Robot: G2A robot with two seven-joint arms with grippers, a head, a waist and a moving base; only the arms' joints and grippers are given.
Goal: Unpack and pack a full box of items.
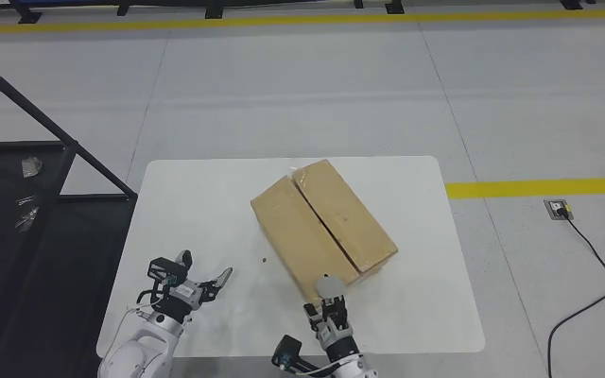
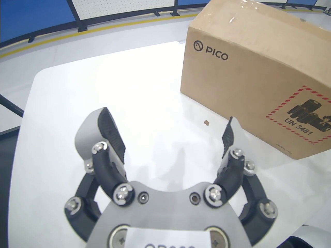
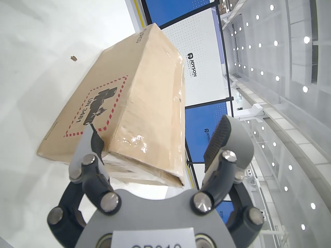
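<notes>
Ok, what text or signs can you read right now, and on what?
"PICO": side of the cardboard box.
"UN 3481": red-dashed battery label on that side.
Small print beside that label: too small to read.
"JOYSON": white pegboard panel and blue panel behind.
Tags at the left claw and right claw: cut off, unreadable.

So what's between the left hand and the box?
Between left hand and box: bare table, save one small brown scrap near the box. The left wrist view shows it.
</notes>
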